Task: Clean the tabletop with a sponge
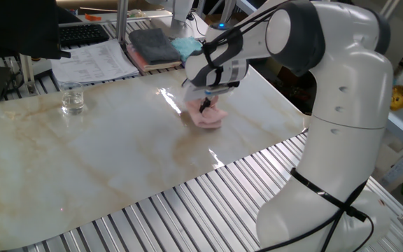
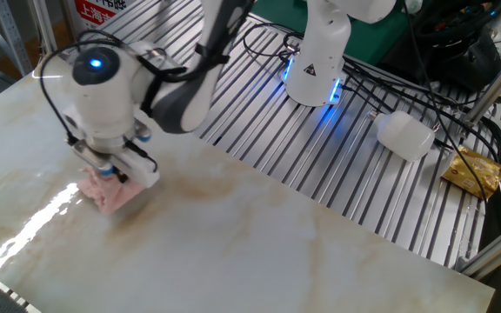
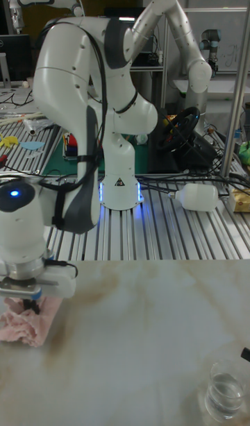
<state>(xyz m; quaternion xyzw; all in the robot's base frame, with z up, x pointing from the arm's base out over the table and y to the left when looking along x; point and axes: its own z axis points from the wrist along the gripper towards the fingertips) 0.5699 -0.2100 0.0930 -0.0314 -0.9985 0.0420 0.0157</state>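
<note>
From where I stand, the main worry is the sponge (image 1: 208,117) slipping out from under the claw (image 1: 204,107). It is bunched and wrinkled, so if the arm drags sideways with too little downward pressure, the pad could roll, fold over or get left behind on the tabletop (image 1: 103,154). Press too hard and the fingertips may scrape the glossy sheet itself. The sponge also sits well in from the table's edge on the robot's side, clear of the metal slats (image 1: 257,175), so only a long stroke running that way could push it off the marble. A glass (image 1: 73,99) stands well apart across the table, a risk only on a long sweep.

The sponge lies bunched on the tabletop directly under the claw, spilling out around the fingertips. The claw looks narrow, pinching a fold of the sponge, pointing straight down.
</note>
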